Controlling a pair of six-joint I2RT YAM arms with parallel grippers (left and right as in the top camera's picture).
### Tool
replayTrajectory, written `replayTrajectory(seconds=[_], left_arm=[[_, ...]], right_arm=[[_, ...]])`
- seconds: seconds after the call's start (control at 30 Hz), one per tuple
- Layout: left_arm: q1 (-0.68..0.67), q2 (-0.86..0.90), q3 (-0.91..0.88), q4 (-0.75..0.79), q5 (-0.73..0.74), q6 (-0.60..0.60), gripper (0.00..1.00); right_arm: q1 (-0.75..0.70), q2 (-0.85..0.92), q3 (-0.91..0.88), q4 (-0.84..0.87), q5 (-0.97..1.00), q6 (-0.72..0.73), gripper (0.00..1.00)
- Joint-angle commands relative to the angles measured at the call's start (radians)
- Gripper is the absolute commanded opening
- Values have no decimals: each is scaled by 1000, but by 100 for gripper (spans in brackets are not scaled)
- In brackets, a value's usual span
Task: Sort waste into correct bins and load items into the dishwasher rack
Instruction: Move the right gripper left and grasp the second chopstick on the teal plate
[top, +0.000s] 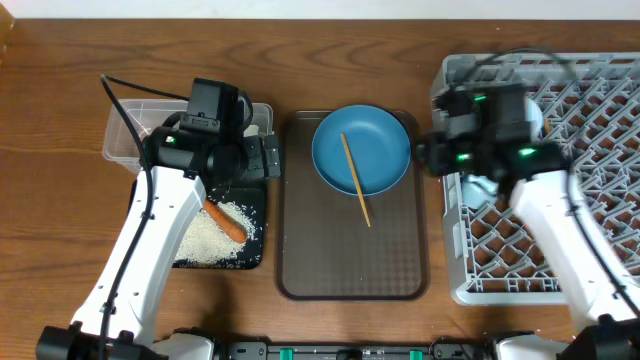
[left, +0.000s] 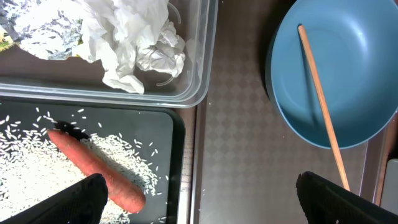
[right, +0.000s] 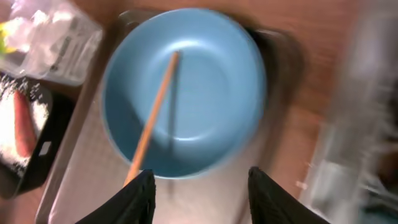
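The left gripper (left: 203, 200) is held wide open and empty beside the black tray (left: 177, 143), where the waste appears already sorted. The right gripper (right: 202, 199) is moving, part-open and empty, just right of the blue plate (top: 385, 150) at mid-tabletop. A chopstick (top: 355, 180) is propped across the plate, its long axis running back to front and angled slightly toward the right edge.
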Motion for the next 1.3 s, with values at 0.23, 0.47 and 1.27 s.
replayTrajectory(seconds=[0.23, 0.47, 1.27], left_arm=[[4, 3, -9, -3, -11, 6, 100], [4, 3, -9, -3, -11, 6, 100], [4, 3, -9, -3, -11, 6, 100]], right_arm=[[285, 1, -164, 243, 327, 127, 54], [361, 37, -251, 349, 380, 178, 57], [410, 211, -256, 446, 381, 192, 13]])
